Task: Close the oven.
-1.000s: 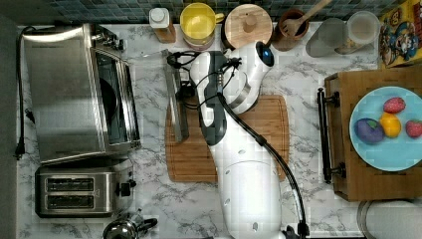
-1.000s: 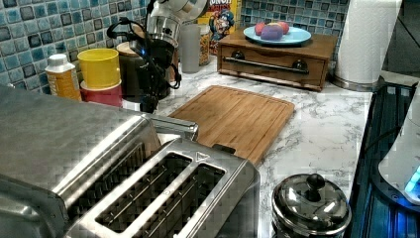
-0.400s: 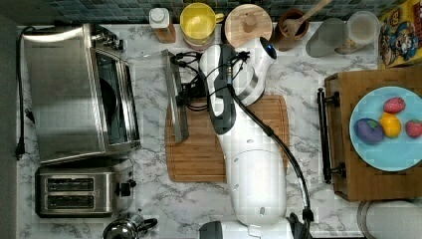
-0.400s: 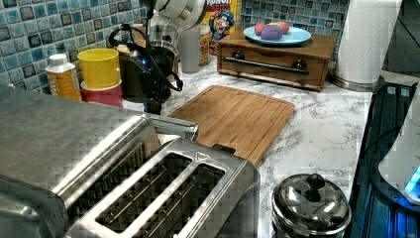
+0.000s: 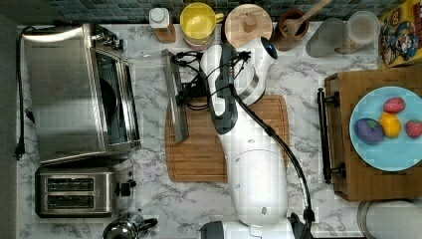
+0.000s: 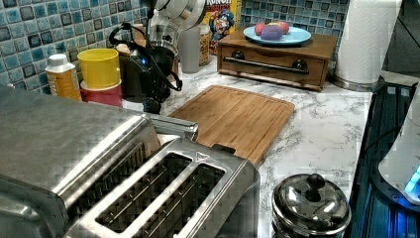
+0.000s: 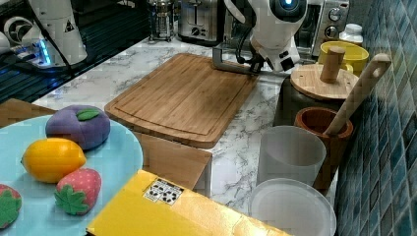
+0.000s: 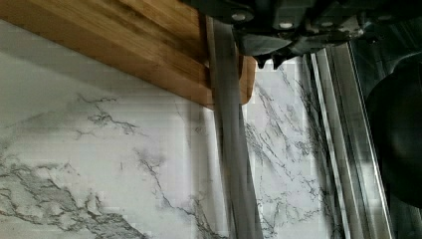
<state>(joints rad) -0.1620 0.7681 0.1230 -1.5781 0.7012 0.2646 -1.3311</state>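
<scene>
Oven [image 5: 74,94] door [image 5: 149,94] down flat, task barely begun; I see gripper [image 5: 191,94] at handle [image 5: 175,94], 3 o'clock of oven, jaws unreadable.

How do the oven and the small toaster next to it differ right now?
The oven is the larger box, with its glass door folded down flat; the toaster is smaller, with no door. The oven opens at the front, the toaster through two top slots. Both are brushed steel on the marble counter.
</scene>
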